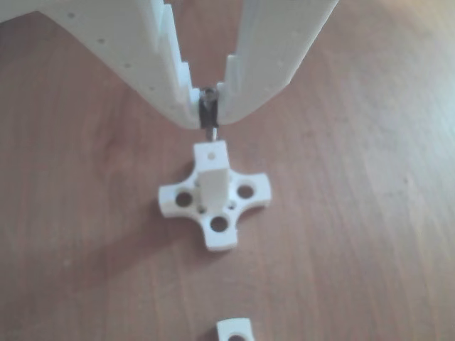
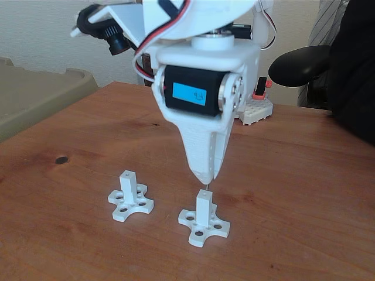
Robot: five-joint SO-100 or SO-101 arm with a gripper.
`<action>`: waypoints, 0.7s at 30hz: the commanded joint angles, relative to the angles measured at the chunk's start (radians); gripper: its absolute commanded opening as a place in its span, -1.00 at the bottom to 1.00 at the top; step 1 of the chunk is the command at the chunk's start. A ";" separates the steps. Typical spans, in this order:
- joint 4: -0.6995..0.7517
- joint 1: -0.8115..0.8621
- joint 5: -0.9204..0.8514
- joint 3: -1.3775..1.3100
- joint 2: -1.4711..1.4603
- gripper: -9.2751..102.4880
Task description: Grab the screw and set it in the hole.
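My claw (image 1: 207,117) grips the thin, stiff dark grey metal screw (image 1: 208,114) by its head, just above the white post's hole (image 1: 210,151); slippery, I judge.

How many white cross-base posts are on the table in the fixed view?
2. One post stands directly under the gripper, which holds the screw just above its top. The other post stands to its left in the fixed view, apart from the arm.

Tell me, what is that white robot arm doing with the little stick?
The robot's gripper has its fingers shut on a thin dark screw, held point-down just above the hole in the top of a white post. The screw isn't in yet. A second white post stands beside it on the wooden table.
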 commanded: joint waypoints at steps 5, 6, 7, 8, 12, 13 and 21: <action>-0.012 -0.002 0.005 -0.012 0.044 -0.91; -0.012 -0.002 0.005 -0.012 0.044 -0.91; -0.014 -0.002 0.005 -0.012 0.044 -0.91; -0.015 -0.002 0.005 -0.012 0.044 -0.91; -0.023 0.000 0.003 -0.002 0.041 -0.91; -0.025 0.002 0.003 -0.002 0.040 -0.91; -0.034 0.008 0.000 0.002 0.032 -0.91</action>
